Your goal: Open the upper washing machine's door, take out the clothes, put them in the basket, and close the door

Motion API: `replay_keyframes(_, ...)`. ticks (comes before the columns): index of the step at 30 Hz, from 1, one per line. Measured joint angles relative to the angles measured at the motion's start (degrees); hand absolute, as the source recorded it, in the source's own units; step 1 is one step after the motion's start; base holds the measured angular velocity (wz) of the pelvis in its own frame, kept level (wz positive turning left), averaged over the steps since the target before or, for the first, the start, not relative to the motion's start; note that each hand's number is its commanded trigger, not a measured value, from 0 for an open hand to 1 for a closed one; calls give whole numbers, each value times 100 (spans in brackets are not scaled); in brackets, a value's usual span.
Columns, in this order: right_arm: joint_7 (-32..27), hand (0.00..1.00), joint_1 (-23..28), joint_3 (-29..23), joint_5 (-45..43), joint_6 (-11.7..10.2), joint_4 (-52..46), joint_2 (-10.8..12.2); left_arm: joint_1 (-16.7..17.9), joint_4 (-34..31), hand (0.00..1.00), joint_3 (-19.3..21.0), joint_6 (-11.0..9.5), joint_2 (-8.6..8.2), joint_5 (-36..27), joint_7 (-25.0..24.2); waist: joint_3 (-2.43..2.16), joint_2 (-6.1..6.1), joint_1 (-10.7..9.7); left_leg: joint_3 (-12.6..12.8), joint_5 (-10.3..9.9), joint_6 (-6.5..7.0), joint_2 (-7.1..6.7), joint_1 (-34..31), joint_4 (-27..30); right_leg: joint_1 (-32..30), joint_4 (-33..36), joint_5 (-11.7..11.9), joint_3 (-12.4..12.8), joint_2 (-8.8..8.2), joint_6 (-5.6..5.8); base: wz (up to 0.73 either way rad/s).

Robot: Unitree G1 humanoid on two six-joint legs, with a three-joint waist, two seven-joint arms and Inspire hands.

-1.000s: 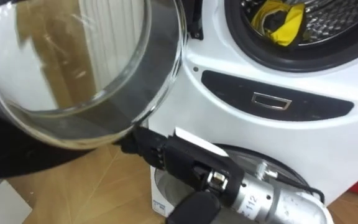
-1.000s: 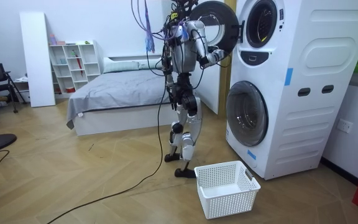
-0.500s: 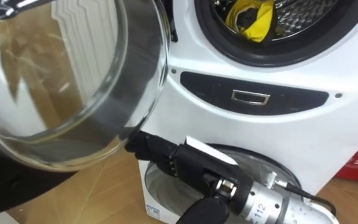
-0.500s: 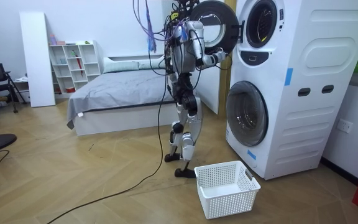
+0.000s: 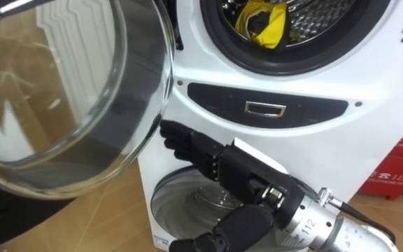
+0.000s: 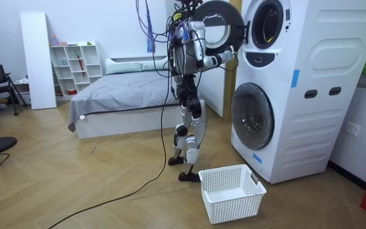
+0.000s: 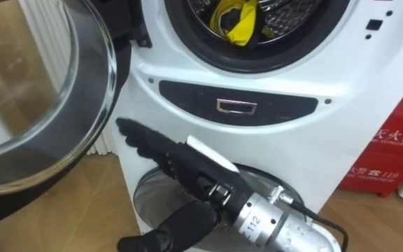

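The right robot hand [image 5: 205, 155] is stretched forward with its fingers straight and apart, holding nothing, its fingertips just beside the dark rim of the open glass door [image 5: 68, 98]. Beyond it, a yellow garment [image 5: 263, 19] lies inside the drum of the upper washing machine [image 5: 376, 77].

1. The right arm [image 5: 348, 234] comes in from the lower right, and in the room view it is held below shoulder height with the forearm reaching forward.
2. Behind the hand, the silver wrist [image 5: 305, 220] slants up and to the left.
3. The right hand [image 5: 222, 164] is spread flat, with its fingers [image 5: 180, 140] stretched straight ahead.
4. The thumb [image 5: 240, 224] hangs apart below the palm and grips nothing.
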Motion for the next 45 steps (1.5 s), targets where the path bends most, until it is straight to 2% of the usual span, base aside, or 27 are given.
replay_keyframes(5, -363, 0, 16, -418, -343, 0, -63, -10, 32, 1, 0, 85, 35, -5, 2, -4, 11, 18, -60, 9, 0, 0, 0, -8, 4, 1, -3, -1, -9, -1, 0, 0)
replay_keyframes(8, -751, 0, 15, -706, -530, 0, -66, 2, 150, -6, 0, 235, 45, -10, 5, 21, 3, 9, -201, 21, 0, 0, 0, -3, 4, 1, 0, 0, -14, -5, 1, 0)
replay_keyframes(11, -1156, 0, 17, -1027, -958, 0, -70, -4, 191, -30, 0, 463, 144, -82, 21, 21, -9, 37, -325, 22, 0, 0, -3, -1, 3, -11, 5, 0, 2, -7, 2, -2)
replay_keyframes(13, -1406, 0, 16, -1237, -1272, 5, -115, -8, 183, -55, 0, 639, 162, -141, 70, 21, -49, 62, -403, 35, 0, 0, -2, 5, 3, -18, 11, 0, 23, -4, 1, -5)
replay_keyframes(16, -1781, 0, -49, -1444, -1585, 18, -147, -13, 84, -66, 0, 712, 262, -164, 257, 21, -80, 74, -447, 78, 0, 0, 7, 24, 1, -5, 20, 2, 32, 2, -2, -3)
replay_keyframes(18, -2071, 0, -69, -1465, -1760, 47, -146, -17, 3, -83, 0, 706, 291, -165, 254, 21, -81, 69, -452, 150, 0, 0, 19, 50, -3, -5, 39, 5, 45, 7, -7, -8)
replay_keyframes(23, -2561, 0, -213, -1418, -2239, 233, -122, -15, -254, -135, 0, 666, 399, -217, 202, 21, -43, 62, -420, 264, 0, 0, 22, 109, -58, -54, 110, 4, 157, 7, -7, -11)
replay_keyframes(25, -2689, 0, -430, -1330, -2335, 349, -109, -14, -316, -62, 0, 659, 400, -237, 205, 20, -20, 23, -426, 290, 0, 1, 20, 98, -58, -91, 131, 9, 189, 5, -5, -11)
replay_keyframes(30, -2986, 0, -1055, -1318, -2356, 510, -69, -16, -341, -191, 0, 659, 557, -226, 204, 1, -24, -45, -386, 290, 0, 1, 14, 102, -54, -101, 110, 15, 235, 21, 4, 0)
replay_keyframes(37, -3059, 0, -1725, -1187, -2276, 791, 392, -14, -353, -377, 0, 662, 705, -288, -2, -17, -30, -52, -170, 267, 1, 1, 22, 122, -59, -92, 140, 20, 262, 20, -2, -2)
replay_keyframes(45, -3037, 0, -2137, -943, -2283, 948, 551, -16, -369, -451, 0, 665, 768, -284, -52, -31, -18, -82, -56, 229, 0, 1, 19, 107, -79, -100, 123, 20, 240, 17, -2, 0)
